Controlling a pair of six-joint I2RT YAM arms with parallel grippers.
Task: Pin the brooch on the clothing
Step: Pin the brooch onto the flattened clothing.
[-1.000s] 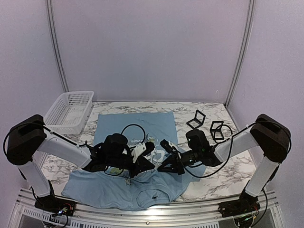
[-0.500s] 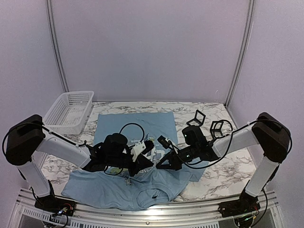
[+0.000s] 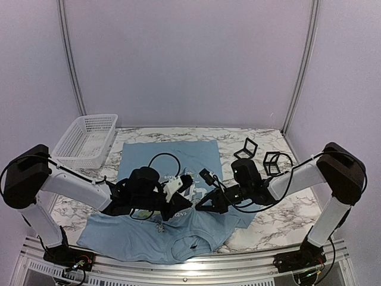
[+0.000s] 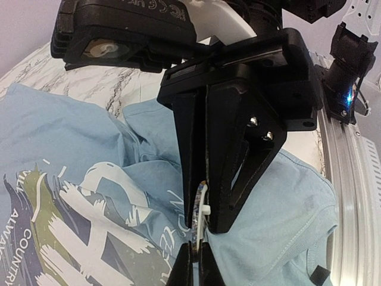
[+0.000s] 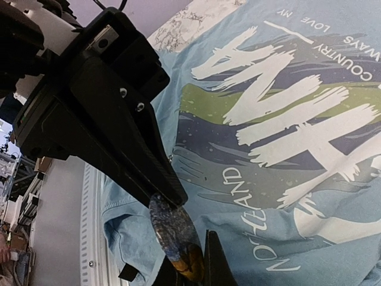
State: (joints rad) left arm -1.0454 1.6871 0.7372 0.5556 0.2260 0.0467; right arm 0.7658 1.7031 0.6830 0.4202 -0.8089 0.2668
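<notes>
The left gripper (image 5: 169, 199) has its jaws fully closed, the tip touching the upper edge of the brooch (image 5: 172, 229); whether it actually grips the disc cannot be told. The right gripper (image 4: 200, 226) has its jaws all but closed, pinching the brooch edge-on at the fingertips. The brooch is held between the two meeting tips, just above the printed front of the shirt (image 5: 333, 202), which lies spread on the table (image 3: 268, 214).
</notes>
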